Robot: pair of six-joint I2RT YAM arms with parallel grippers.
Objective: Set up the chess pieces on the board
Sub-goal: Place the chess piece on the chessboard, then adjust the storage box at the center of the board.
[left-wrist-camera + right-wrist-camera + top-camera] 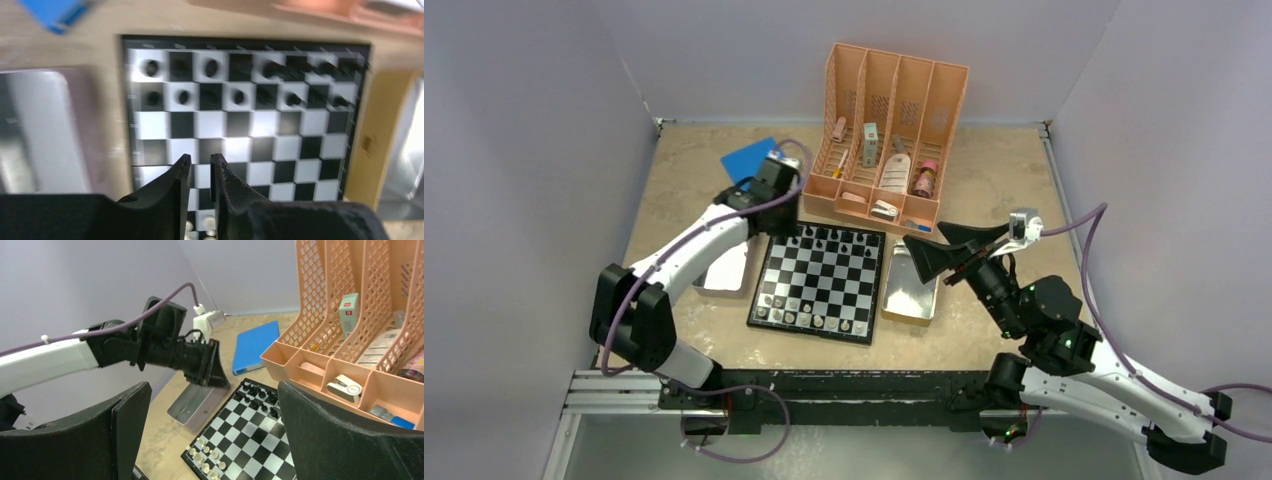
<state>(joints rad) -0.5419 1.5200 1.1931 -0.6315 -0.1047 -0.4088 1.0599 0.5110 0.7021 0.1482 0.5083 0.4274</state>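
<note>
I see my left gripper [201, 160] over the board [292, 147], jaws a narrow slit apart and empty; my right gripper [214, 390] gapes wide, holding nothing.

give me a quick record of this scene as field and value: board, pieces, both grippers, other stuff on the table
board: mid table, between two metal trays
black pieces: on the two far rows
white pieces: on the near rows, count unclear
left gripper: over the board, fingers a narrow gap apart, holding nothing
right gripper: raised right of the board, wide open, holding nothing
left tray: beside the board's left edge
right tray: beside the board's right edge
peach organizer: behind the board, small items inside
blue book: flat, far left
</note>
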